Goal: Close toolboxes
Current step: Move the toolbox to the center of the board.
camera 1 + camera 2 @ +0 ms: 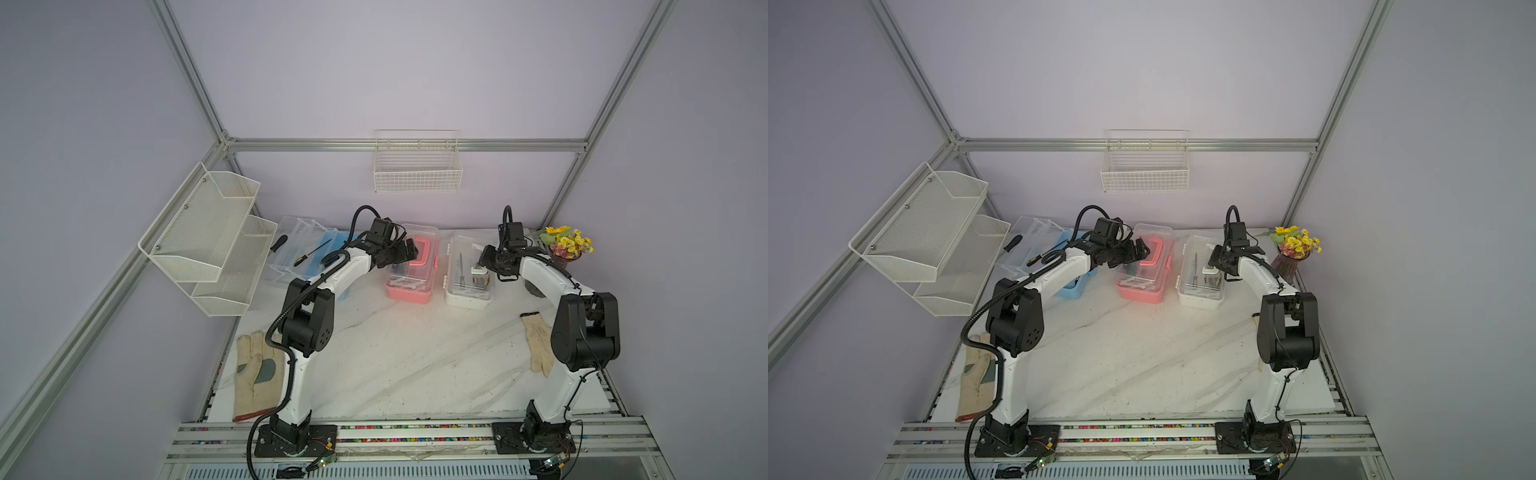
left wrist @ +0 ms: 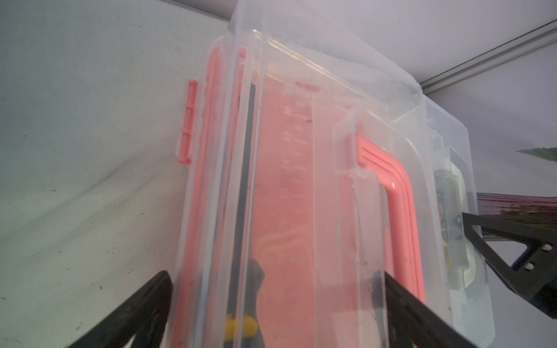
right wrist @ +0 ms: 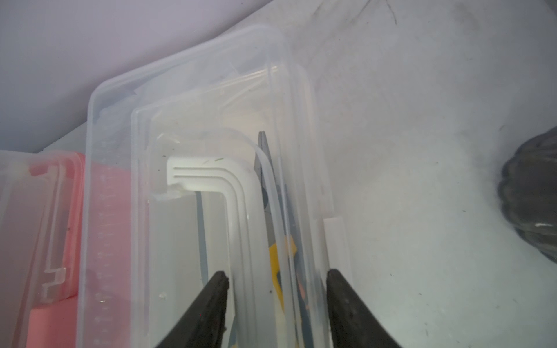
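Three toolboxes stand in a row at the back of the table. The blue toolbox (image 1: 332,245) (image 1: 1069,291) at the left has its clear lid (image 1: 291,232) tipped back open. The pink toolbox (image 1: 409,286) (image 1: 1142,286) (image 2: 289,180) has its clear lid lying over the base. My left gripper (image 1: 405,251) (image 2: 274,274) is open wide just above it, its fingers straddling the lid beside the pink handle (image 2: 398,195). My right gripper (image 1: 486,266) (image 3: 275,272) is open over the white toolbox (image 1: 467,291) (image 1: 1200,291) (image 3: 187,135). Between its fingers lie the white handle (image 3: 241,192) and the lid's edge.
A screwdriver (image 1: 311,253) lies across the blue toolbox. White wire baskets hang on the left wall (image 1: 208,232) and the back wall (image 1: 417,166). A flower vase (image 1: 563,249) stands right of the white toolbox. Work gloves lie front left (image 1: 253,374) and right (image 1: 538,340).
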